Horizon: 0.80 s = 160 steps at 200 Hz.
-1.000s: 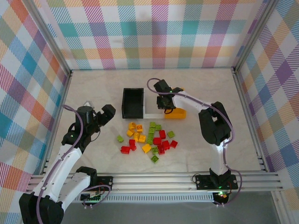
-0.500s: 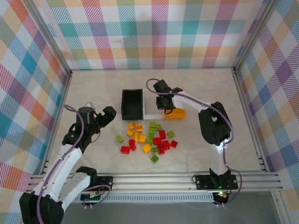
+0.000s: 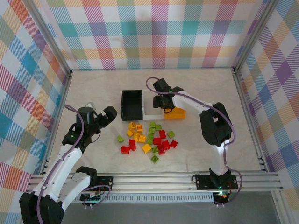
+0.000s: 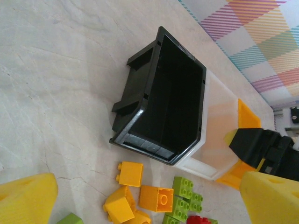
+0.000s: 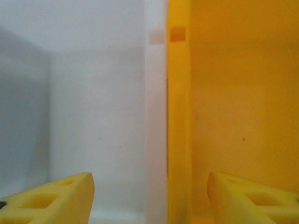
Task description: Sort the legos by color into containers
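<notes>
**Ana:** Plaid walls (image 3: 154, 32) close in the pale table (image 3: 93, 84). What does the overhead view give?

**Ben:** The containers stand in a touching row around the table's middle: black bin (image 3: 132, 103), white bin (image 3: 150, 113), orange-yellow bin (image 3: 177, 113). The legos (image 3: 148, 136) lie loose in a cluster between that row and the near edge. The right gripper (image 3: 164, 103) hangs over the white and orange-yellow bins. The left gripper (image 3: 108, 114) hovers beside the black bin, toward the left edge and apart from the pile.

**Ana:** And room to move?

**Ben:** There is broad bare table toward the far edge and both side edges. The tight spots are the bin rims and the packed cluster.

**Ana:** The left wrist view?

**Ben:** That arm's fingers (image 4: 23, 196) stand wide apart, holding nothing. Yellow-orange and green bricks lie just ahead of them. No brick shows inside the black bin.

**Ana:** The right wrist view?

**Ben:** Its fingers (image 5: 46, 198) are spread with nothing between them. They straddle the shared wall of the white and orange-yellow bins.

**Ana:** So which step is this?

**Ben:** It looks like the end of shifting the bins. Most of the sorting remains, since the pile sits on the table. The right arm probably needs to rise clear of the rims before swinging toward the near edge. Either arm would do best with a brick at the cluster's fringe, because those in the middle touch one another.
</notes>
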Tool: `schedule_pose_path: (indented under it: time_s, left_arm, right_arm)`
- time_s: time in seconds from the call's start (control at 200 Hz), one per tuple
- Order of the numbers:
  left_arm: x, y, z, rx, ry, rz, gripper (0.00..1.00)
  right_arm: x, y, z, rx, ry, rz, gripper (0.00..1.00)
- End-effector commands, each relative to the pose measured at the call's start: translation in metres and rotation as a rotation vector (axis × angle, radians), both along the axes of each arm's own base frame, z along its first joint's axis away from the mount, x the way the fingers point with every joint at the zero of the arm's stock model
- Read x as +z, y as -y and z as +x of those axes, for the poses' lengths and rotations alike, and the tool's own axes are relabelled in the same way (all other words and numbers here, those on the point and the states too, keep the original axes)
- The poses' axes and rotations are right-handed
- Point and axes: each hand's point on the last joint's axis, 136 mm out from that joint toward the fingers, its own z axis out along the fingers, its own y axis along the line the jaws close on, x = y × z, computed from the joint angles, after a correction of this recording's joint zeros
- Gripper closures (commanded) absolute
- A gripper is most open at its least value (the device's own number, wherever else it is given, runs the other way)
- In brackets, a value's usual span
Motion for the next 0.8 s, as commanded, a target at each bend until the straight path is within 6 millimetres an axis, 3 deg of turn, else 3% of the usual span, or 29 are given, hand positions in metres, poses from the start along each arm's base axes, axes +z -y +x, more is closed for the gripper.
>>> schedule_pose_path:
  time_s: [0.0, 0.155, 0.315, 0.41, 0.61, 0.795]
  left_arm:
    - [0.012, 0.015, -0.007, -0.078, 0.021, -0.010, 0.00]
    - [0.018, 0.025, -0.019, -0.128, 0.015, -0.034, 0.00]
    - [0.014, 0.030, -0.034, -0.153, -0.005, -0.078, 0.00]
    - [0.009, 0.029, -0.039, -0.150, -0.010, -0.088, 0.00]
    - [-0.003, 0.024, -0.043, -0.132, -0.047, -0.068, 0.00]
    - [-0.010, 0.022, -0.045, -0.121, -0.065, -0.055, 0.00]
  right_arm:
    - [0.049, -0.004, -0.014, -0.002, 0.075, 0.092, 0.32]
    - [0.042, 0.013, -0.060, -0.020, 0.039, 0.092, 0.27]
    - [0.013, 0.026, -0.118, -0.002, -0.052, 0.072, 0.23]
    - [-0.004, 0.027, -0.143, 0.015, -0.093, 0.047, 0.24]
    - [-0.034, 0.047, -0.164, -0.065, -0.145, 0.000, 0.28]
    - [-0.039, 0.063, -0.168, -0.085, -0.139, -0.068, 0.30]
